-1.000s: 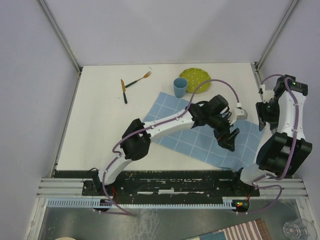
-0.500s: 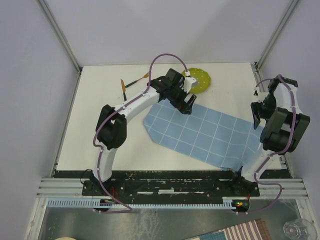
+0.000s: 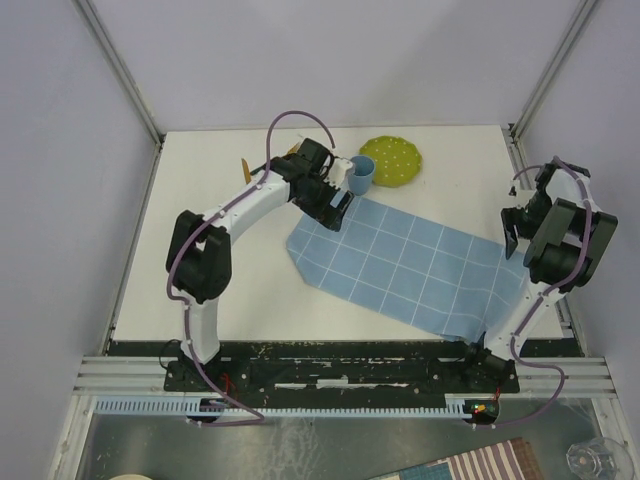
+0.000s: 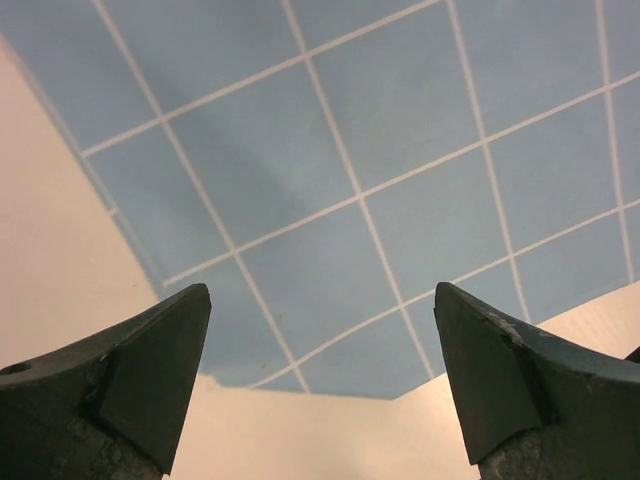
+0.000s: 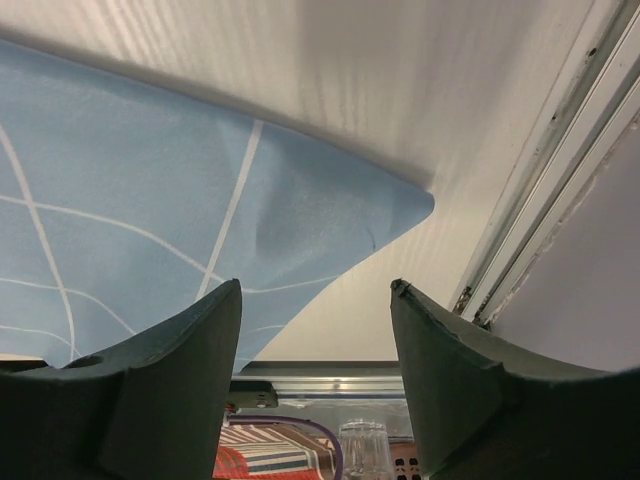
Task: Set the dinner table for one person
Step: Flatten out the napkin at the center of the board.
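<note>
Within the last second the left arm has swung from above the middle of the cloth to its far left corner, and the right hand's jaws have spread wider while that arm drew back to the right edge. The left hand (image 3: 338, 198) now hangs wide open and empty. Its wrist view shows only the light-blue gridded cloth (image 3: 410, 265) with bare counter (image 3: 200, 250) past the hem. Outward from those fingers, the blue cup (image 3: 361, 173) stands upright just beside them, to the right and slightly farther off, near the cloth's far edge. Whether its base touches the hem I cannot tell. The green plate (image 3: 395, 160) lies just beyond the cup, and the cutlery (image 3: 243, 166) lies on the other side, mostly hidden behind the left forearm. The right hand (image 5: 317, 292), jaws apart and gripping nothing, hovers over the cloth's right corner, well apart from the dishes. The white counter underlies everything, and the cloth lies flat on it, running diagonally from far left to near right. The left arm is much the nearer to cup and plate, but the next pick is probably the right hand's to make, closing on the cloth's right corner.
</note>
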Controlling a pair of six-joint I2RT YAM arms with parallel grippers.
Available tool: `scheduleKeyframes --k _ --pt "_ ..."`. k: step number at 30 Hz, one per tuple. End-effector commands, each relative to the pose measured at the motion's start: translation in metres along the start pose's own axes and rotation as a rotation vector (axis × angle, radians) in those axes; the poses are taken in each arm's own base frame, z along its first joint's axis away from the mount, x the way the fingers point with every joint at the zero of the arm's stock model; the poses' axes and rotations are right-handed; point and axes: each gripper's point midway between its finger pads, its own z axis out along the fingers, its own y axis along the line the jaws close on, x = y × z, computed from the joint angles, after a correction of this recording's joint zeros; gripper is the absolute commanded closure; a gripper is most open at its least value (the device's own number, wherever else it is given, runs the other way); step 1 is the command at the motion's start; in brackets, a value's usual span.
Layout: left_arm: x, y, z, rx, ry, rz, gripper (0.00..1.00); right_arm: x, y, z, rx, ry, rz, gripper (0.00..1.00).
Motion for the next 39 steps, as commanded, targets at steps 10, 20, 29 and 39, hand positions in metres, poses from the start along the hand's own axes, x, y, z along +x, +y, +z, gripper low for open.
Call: scheduleKeyframes --k 10,20,29,39 --pt "0.009 0.04 -0.05 -0.102 -0.012 -0.018 0.01 -0.017 -0.028 0.016 -0.001 -0.008 0.034 0.3" --pt "0.013 0.044 -0.061 -0.119 -0.014 -0.012 0.01 -0.017 -0.013 0.025 -0.084 0.008 0.071 0.3" --pt "0.011 0.043 -0.066 -0.111 -0.017 -0.012 0.01 -0.018 -0.009 0.031 -0.106 0.01 0.102 0.31" --pt "0.01 0.04 -0.073 -0.108 -0.024 -0.01 0.01 -0.009 -0.007 0.04 -0.095 0.034 0.139 0.33"
